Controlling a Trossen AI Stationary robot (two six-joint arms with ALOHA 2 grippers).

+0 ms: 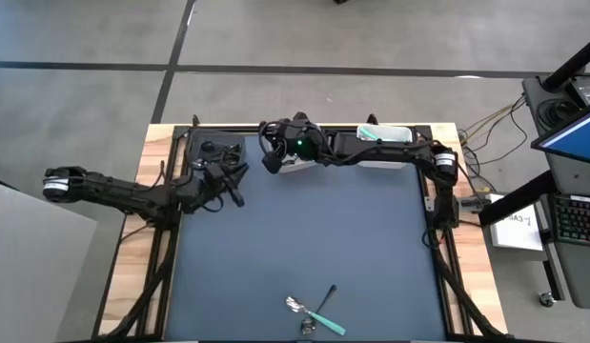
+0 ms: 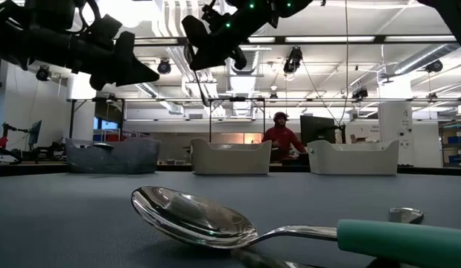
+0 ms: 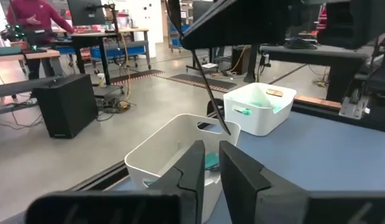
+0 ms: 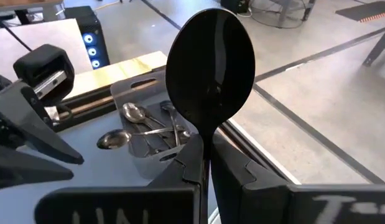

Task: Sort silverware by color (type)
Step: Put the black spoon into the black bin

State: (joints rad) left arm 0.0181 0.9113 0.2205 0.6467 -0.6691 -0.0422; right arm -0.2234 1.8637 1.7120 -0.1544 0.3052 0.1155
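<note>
My right gripper reaches along the table's far edge and is shut on a black spoon, to the right of the dark grey bin that holds metal spoons. My left gripper hovers over the mat's far left corner, pointing level at the middle white bin. Its fingers are almost together. A teal patch shows in the slit between them, and I cannot tell what it is. Near the front edge a teal-handled spoon and a dark utensil lie flat on the mat, crossing each other. My right gripper pinches the black spoon's handle between its two fingers, which come from the table's right side and slant slightly down. The spoon stands upright, across the fingers. Its bowl sticks up above the fingertips, lifted clear of bin and table.
Three bins stand along the far edge: the dark grey one at the left, a white one in the middle, and a white one with teal things inside at the right. A person is in the room beyond. Bare mat lies mid-table.
</note>
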